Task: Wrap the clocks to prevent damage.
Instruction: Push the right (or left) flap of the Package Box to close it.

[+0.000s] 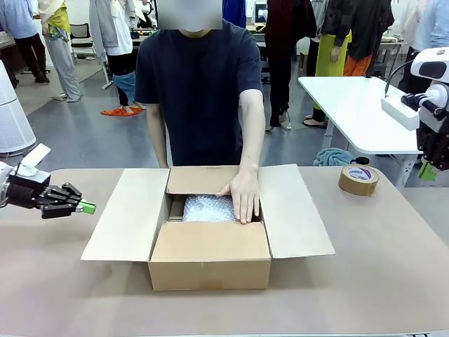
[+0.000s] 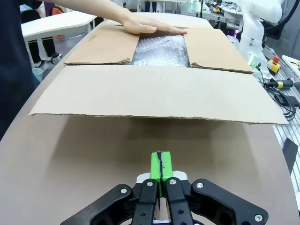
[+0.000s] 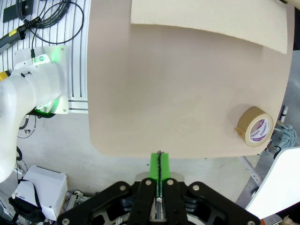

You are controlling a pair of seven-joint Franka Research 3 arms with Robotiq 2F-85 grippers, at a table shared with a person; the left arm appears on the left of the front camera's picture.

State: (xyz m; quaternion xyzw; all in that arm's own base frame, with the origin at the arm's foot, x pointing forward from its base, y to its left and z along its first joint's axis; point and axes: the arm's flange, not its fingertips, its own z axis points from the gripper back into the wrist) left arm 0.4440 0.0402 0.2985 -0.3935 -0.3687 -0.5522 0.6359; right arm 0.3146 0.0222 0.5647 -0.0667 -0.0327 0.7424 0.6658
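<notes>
An open cardboard box (image 1: 210,263) sat in the middle of the table (image 1: 379,281), its left and right flaps folded outward, spread wide and nearly flat, the near flap lay folded inward over the near part of the opening, and the far flap lay folded inward over the far part, in front of the person standing at the far side; inside the box lay a bundle of bubble wrap (image 1: 207,208), filling the visible part of the opening, and what it covered could not be made out; the person's hand (image 1: 243,196) rested palm down on the right part of the bubble wrap, fingers pointing toward the near side, with the wrist over the far flap; the left claw (image 1: 87,207) hung low over the table at the left, well apart from the box, pointing right toward the left flap, its green pads pressed together with nothing between them; the right claw (image 1: 428,171) was raised at the far right, pointing down over the right edge of the table, its pads likewise pinched together and holding nothing; a roll of brown tape (image 1: 358,180) lay flat on the table at the far right, between the box's right flap and the right claw, touching neither
</notes>
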